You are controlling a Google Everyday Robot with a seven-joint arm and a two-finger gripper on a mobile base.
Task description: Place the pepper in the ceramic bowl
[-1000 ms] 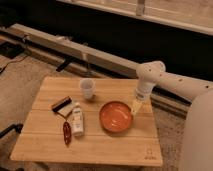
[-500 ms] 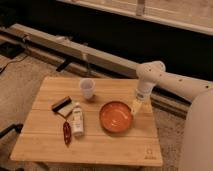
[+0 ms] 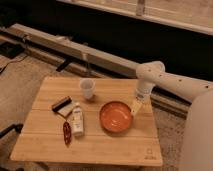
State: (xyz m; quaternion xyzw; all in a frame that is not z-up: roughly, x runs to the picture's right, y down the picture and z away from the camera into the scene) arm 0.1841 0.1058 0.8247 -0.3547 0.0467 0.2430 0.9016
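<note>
1 small slender dark red chili pepper (image 3: 66,132): lower left, lying on light wooden table (image 3: 110,150), just beside white bottle (image 3: 77,120). 1 round glossy orange-red ceramic bowl (image 3: 116,116): centre, apart from pepper. 1 gripper (image 3: 136,106): just right of bowl; open or closed, cannot tell.

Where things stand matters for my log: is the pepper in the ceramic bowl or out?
Out. The pepper lies beside the white bottle; the ceramic bowl looks empty. The pincer hangs by its right rim.

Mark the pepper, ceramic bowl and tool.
pepper (image 3: 66,132): camera view, mid-body.
ceramic bowl (image 3: 116,117): camera view, bare inside.
tool (image 3: 136,107): camera view, tip, just right of the bowl's rim.
</note>
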